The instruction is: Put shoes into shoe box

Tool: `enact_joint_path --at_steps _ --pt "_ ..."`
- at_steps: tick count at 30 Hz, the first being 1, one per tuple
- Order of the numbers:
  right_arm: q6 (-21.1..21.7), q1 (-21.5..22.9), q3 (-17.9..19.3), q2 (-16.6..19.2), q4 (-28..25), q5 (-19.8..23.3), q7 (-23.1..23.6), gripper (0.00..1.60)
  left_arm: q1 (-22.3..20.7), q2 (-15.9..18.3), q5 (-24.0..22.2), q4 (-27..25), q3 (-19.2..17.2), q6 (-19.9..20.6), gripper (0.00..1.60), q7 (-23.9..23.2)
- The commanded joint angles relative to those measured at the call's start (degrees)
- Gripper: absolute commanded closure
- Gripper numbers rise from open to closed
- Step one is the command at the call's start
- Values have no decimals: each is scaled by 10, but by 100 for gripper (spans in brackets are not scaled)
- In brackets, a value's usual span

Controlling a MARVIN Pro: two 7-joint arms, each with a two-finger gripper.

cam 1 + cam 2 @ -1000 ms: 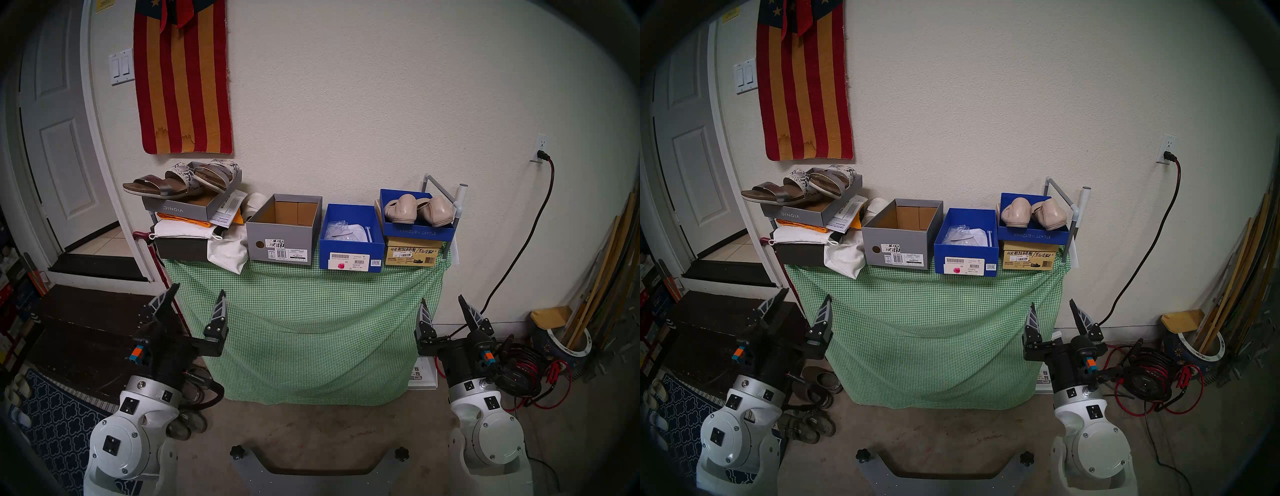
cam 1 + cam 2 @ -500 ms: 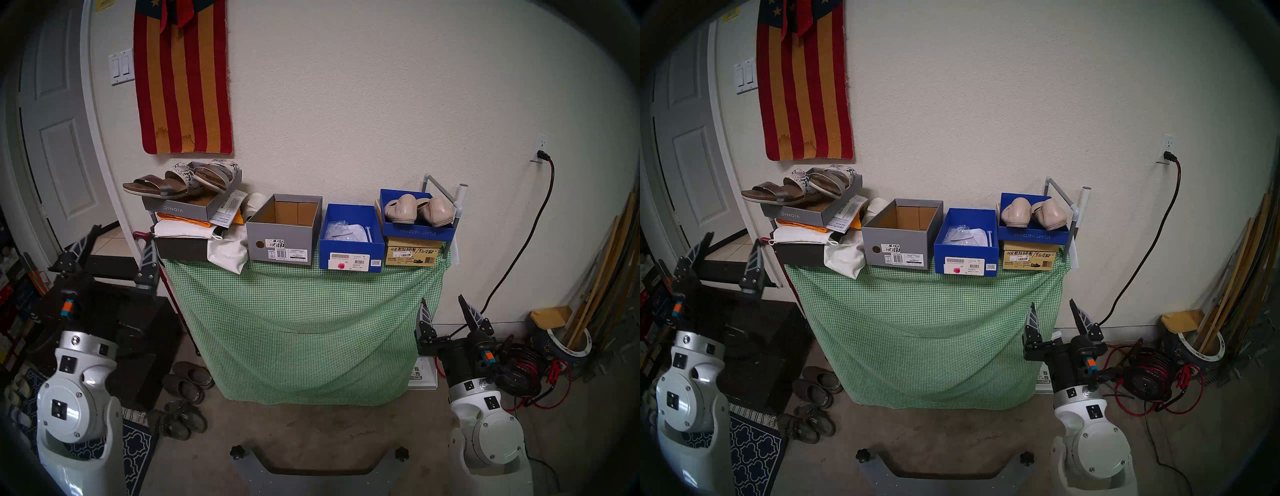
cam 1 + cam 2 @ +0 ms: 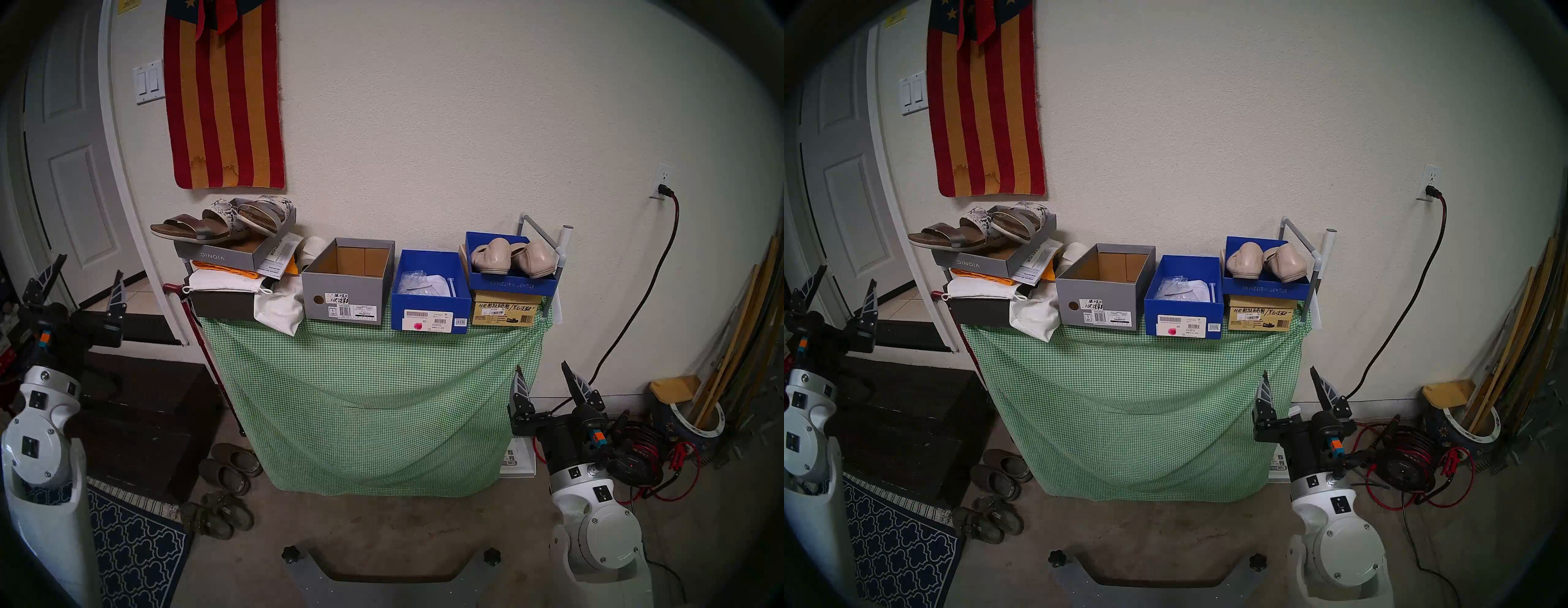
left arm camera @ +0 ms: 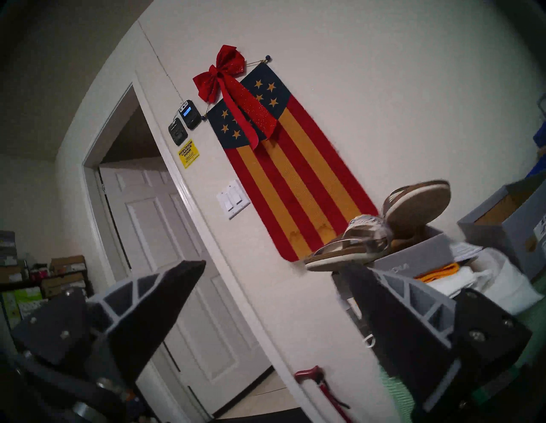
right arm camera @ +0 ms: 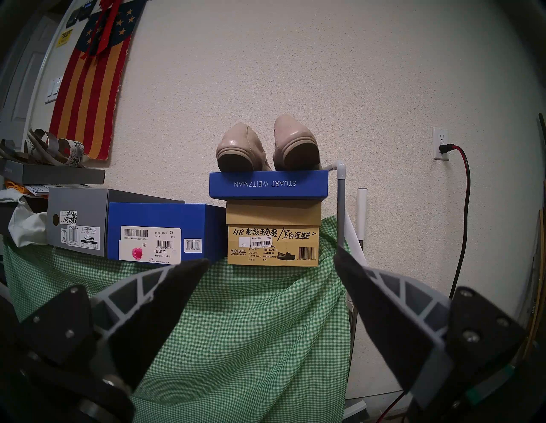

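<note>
Tabletop (image 3: pixel 373 382): draped in green checked cloth, carrying all boxes along the wall.
Grey shoe box (image 3: pixel 345 293): open, nothing visible inside, centre-left of tabletop.
Blue shoe box (image 3: pixel 428 310): open, holding clear plastic wrap and white paper, just right of the grey one.
Grey lid (image 3: pixel 220 254): upturned on a stack at the left end, bearing the sandals (image 3: pixel 220 220), one overhanging its left edge.
Blue lid (image 3: pixel 513 284): upturned on a tan box (image 3: pixel 505 312), bearing the ballet flats (image 3: pixel 513 257) side by side.
Left gripper (image 3: pixel 82 276): fingers wide apart, empty, left of the tabletop before the doorway.
Right gripper (image 3: pixel 543 378): fingers wide apart, empty, below the tan box.
</note>
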Motion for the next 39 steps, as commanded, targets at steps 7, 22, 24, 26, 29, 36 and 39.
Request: enact_joint_path --at_steps 7,22,24,26,29,36,39 --pt "0 0 0 0 -1 0 0 0 -53 107 95 71 -43 -45 0 -127" --pt "0 0 0 0 -1 0 0 0 -158 201 173 131 4 -107 0 -251" --pt "0 0 0 0 -1 0 0 0 -181 222 179 146 22 -113 0 -268" --pt "0 0 0 0 -1 0 0 0 -206 246 182 165 38 -117 0 -281" --pt "0 0 0 0 -1 0 0 0 -217 254 189 176 50 -124 0 -292" --pt "0 0 0 0 -1 0 0 0 -263 297 200 234 88 -133 0 -311" --pt "0 0 0 0 -1 0 0 0 -288 320 198 266 109 -133 0 -317"
